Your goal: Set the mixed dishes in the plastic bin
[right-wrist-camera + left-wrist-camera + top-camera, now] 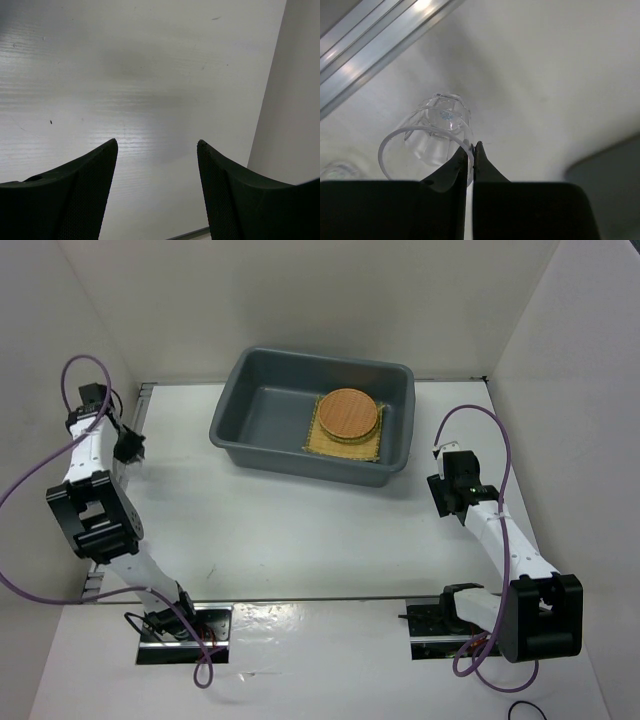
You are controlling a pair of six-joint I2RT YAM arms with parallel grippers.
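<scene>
Clearly we see our left gripper (472, 148) pinching the near rim of the cup (442, 120); our right gripper (157, 145) stands wide above the table (150, 65).

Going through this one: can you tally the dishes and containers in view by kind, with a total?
Grey plastic bin: 1
Square woven plate: 1
Round orange-brown plate: 1
Clear cup: 1 certain; a blurred clear shape at the left wrist view's edge may be a second
Total: 4 certain, possibly 5
</scene>
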